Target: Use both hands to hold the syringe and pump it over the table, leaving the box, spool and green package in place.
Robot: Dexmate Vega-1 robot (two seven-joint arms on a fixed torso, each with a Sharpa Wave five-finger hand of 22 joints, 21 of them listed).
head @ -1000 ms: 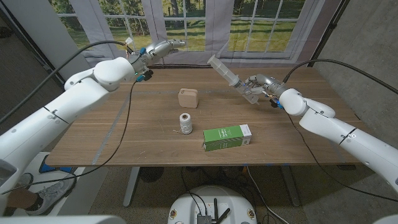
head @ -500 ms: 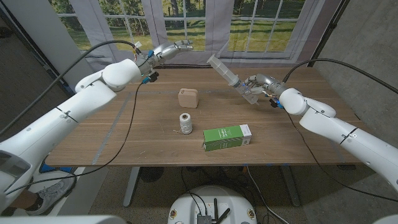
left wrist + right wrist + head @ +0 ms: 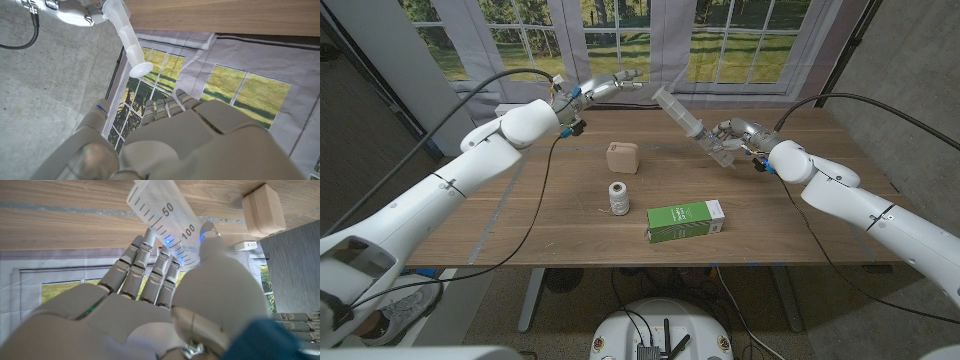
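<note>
The right hand [image 3: 165, 295] grips the clear syringe [image 3: 165, 222] barrel, fingers [image 3: 150, 265] wrapped round it beside the 50 and 100 marks, with the wooden worktop [image 3: 60, 220] behind, a tan box [image 3: 263, 210] on it, and what seems to be a window [image 3: 55, 287] beyond.

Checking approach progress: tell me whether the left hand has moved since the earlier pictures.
Yes. The left hand has shifted rightward past the tan wooden box, toward the clear plastic syringe.
</note>
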